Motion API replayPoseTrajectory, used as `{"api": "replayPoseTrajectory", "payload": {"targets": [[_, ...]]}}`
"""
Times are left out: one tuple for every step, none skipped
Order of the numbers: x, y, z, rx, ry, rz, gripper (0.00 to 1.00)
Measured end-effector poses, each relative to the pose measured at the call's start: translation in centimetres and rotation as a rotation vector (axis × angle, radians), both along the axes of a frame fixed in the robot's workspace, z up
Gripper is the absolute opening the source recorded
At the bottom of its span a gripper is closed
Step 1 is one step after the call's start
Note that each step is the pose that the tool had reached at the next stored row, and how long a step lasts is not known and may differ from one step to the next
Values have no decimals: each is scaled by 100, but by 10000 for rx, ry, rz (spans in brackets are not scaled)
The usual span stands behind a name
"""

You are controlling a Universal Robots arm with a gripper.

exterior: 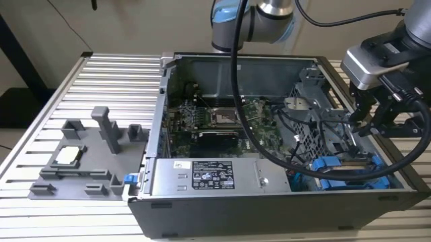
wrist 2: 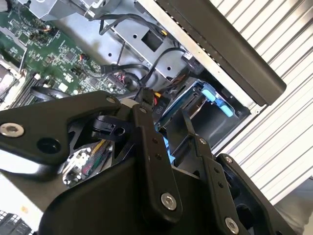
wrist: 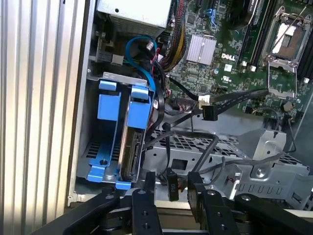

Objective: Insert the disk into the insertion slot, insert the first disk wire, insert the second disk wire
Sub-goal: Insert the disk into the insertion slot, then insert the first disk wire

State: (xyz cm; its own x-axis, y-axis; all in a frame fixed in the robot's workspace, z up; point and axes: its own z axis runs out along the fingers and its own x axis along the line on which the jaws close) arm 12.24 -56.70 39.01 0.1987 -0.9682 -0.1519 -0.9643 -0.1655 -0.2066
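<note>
The disk (exterior: 352, 164) is in the lower right of the exterior view, in the corner of the open computer case (exterior: 235, 70). It sits inside the slot (wrist: 90, 147), held by its blue frame (exterior: 328, 166), so I judge that the first step is done.

The gripper (exterior: 367, 126) hangs near the right edge of the same picture, over the metal cage. From the gripper, the disk lies downward in the picture and a little toward the exterior view's left. It is near the gripper but apart from it.

The disk stands on its thin edge. In the exterior view its long axis runs from left to right, along the lower wall of the case, in line with the power supply box (exterior: 209, 176). I cannot tell which end of the disk carries the sockets for the wires.

The fingers (wrist: 149, 183) of the gripper stand apart with a clear, moderately wide gap. In the first wrist view a small black plug (wrist: 171, 185) on a thin wire shows in this gap, and the end of the blue frame is just beside it. I cannot tell whether the fingers touch the plug, and my judgement is that the gripper holds nothing firmly
</note>
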Motion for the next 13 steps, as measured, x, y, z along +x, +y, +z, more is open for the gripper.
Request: {"api": "replayPoseTrajectory", "payload": {"targets": [[0,0,0,1,0,0,38],[0,1,0,4,-1,0,31],[0,2,1,5,0,0,25],[0,2,1,5,0,0,25],[0,3,1,5,0,0,19],[0,3,1,5,0,0,19],[0,3,1,5,0,0,19],[0,4,1,5,0,0,19],[1,4,0,1,1,0,19],[7,4,-1,-11,8,0,19],[22,4,0,-26,37,-1,19],[44,2,-1,-38,115,-2,19],[71,0,-3,-50,214,0,19]]}}
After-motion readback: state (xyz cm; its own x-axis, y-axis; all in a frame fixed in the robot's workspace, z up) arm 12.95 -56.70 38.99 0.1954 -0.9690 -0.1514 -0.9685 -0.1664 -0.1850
